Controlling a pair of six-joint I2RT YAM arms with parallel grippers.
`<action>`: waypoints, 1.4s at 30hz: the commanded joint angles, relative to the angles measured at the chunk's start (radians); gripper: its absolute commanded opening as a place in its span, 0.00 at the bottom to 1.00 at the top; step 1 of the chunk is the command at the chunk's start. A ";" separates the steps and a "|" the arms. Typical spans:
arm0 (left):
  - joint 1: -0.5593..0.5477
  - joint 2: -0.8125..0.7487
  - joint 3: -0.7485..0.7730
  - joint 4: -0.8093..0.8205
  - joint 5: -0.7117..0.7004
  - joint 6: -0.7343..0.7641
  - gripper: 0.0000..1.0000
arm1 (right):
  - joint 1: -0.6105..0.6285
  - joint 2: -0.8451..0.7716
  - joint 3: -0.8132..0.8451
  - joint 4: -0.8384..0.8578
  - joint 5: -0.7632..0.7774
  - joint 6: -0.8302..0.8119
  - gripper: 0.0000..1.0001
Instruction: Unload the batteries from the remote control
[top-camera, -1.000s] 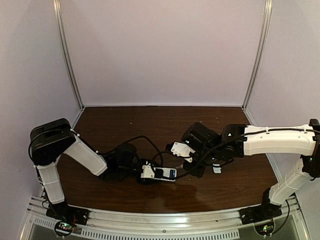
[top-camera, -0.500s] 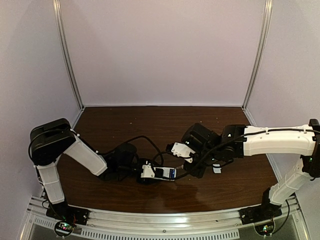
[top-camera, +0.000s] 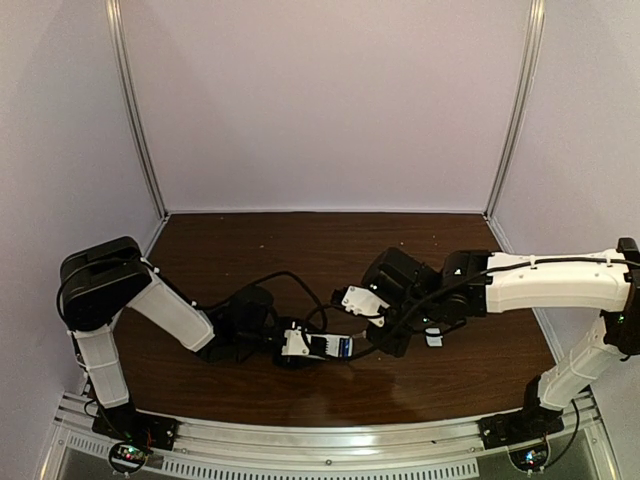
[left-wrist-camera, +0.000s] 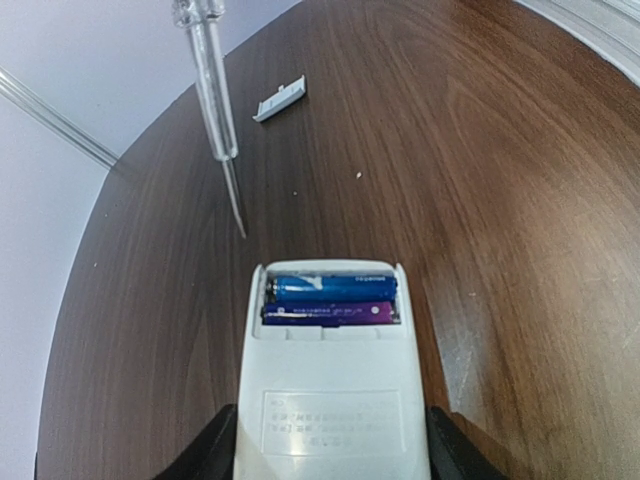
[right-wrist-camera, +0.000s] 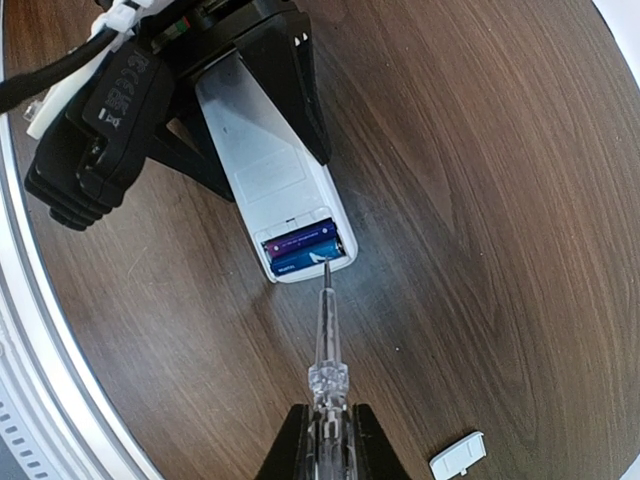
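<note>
Seeing a slim white rounded plastic remote control (left-wrist-camera: 330, 400) flat on the dark brown wooden table (left-wrist-camera: 520, 200), bottom centre of the left wrist view, back face up, compartment open at the far end. Clamped in the left gripper (left-wrist-camera: 333, 445), jaws pressed against both long sides near the closed end. Counting 2 small cylindrical batteries (left-wrist-camera: 330, 300) seated in the compartment, side by side across the remote's width and touching: blue one nearest the end wall, purple-dark one just behind it. Gripped in the right gripper (right-wrist-camera: 325, 440): a thin clear-handled screwdriver (right-wrist-camera: 326, 330) with a silvery shaft, jaws closed on the handle at bottom centre of the right wrist view. Pointing up-frame there, tip over the open end of the remote at the edge of the blue battery. Coming in from the upper left in the left wrist view, tip just short of the end wall's left corner. Can't tell whether the tip touches remote or battery. Spotting a small white squarish cover piece (left-wrist-camera: 280, 99) loose on the table, upper left of the left wrist view, well apart from the remote; also at the bottom right corner of the right wrist view. From the top camera: remote at lower centre of the frame between the 2 arms, left gripper on its left end, right gripper just to the upper right.
</note>
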 joint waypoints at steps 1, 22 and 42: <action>-0.004 -0.022 0.004 0.022 0.012 -0.004 0.00 | 0.010 0.032 0.010 0.010 0.033 0.010 0.00; -0.005 -0.022 0.008 0.015 0.026 -0.002 0.00 | 0.007 -0.006 -0.013 0.045 0.062 0.039 0.00; -0.005 -0.023 0.010 0.009 0.036 -0.004 0.00 | -0.014 0.003 -0.059 0.072 0.002 0.051 0.00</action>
